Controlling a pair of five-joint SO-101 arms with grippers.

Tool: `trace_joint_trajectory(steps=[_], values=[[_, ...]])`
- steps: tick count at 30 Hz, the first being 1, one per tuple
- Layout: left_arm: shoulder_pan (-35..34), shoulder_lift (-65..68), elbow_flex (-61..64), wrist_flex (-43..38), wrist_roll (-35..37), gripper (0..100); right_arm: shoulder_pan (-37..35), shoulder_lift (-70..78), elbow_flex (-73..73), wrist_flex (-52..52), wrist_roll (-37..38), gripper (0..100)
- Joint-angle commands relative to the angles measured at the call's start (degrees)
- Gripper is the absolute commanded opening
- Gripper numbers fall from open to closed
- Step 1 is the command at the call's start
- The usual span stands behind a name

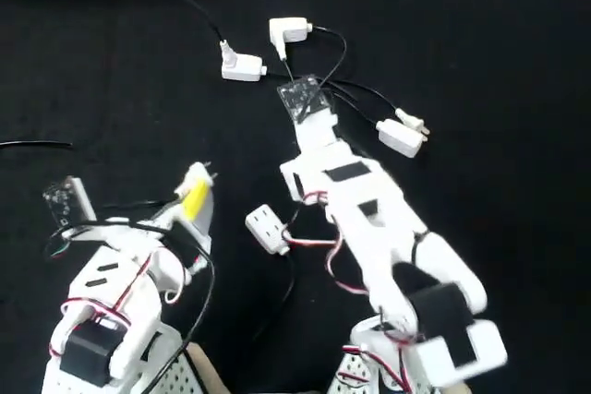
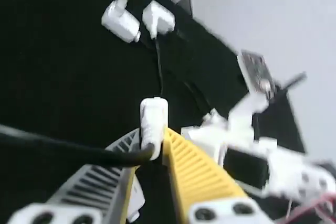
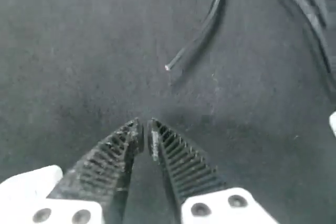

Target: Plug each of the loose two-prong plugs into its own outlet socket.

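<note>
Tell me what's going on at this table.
The left hand is shut on a white plug with a black cord. The right hand is shut with nothing in it, low over the black cloth near a loose cable end. A white outlet socket lies between the two arms, apparently with nothing plugged into it. More white plugs and sockets lie farther out on the table.

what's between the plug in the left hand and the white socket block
High view: bare black cloth between the plug and the socket block.
</note>
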Motion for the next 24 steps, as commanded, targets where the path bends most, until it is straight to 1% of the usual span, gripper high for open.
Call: trace_joint_trajectory(steps=[1, 6, 9, 12, 14, 17, 19, 22, 24], values=[[0.5, 0.2, -5.1, 2.7, -1.3, 3, 1.0, 6.7, -10.2, 6.6, -0.8, 1.4], [-1.5, 2.5, -5.9, 2.0, -1.4, 3, 1.1, 13.1, -18.3, 13.3, -0.8, 1.5], [-2.3, 10.3, -10.8, 0.2, -1.5, 3, 1.1, 13.8, -19.1, 14.0, -0.8, 1.5], [-2.7, 22.4, -21.1, 1.4, -1.6, 3, 1.1, 13.8, -19.1, 14.0, -0.8, 1.5], [-2.3, 31.6, -29.8, 4.7, -4.4, 3, 1.1, 13.8, -19.0, 14.0, -0.8, 1.5], [-2.3, 44.1, -42.4, 12.0, -8.8, 3, 1.0, 13.8, -19.0, 14.1, -0.6, 1.5], [-2.4, 50.9, -49.1, 17.2, -13.0, 3, 0.8, 13.8, -19.1, 14.2, -0.3, 1.5], [-2.4, 58.8, -55.6, 24.1, -19.7, 3, 0.7, 13.8, -19.1, 14.4, -0.2, 1.6], [-2.6, 62.3, -57.4, 26.4, -24.6, 3, 0.6, 13.8, -19.1, 14.7, 1.8, 1.6]])
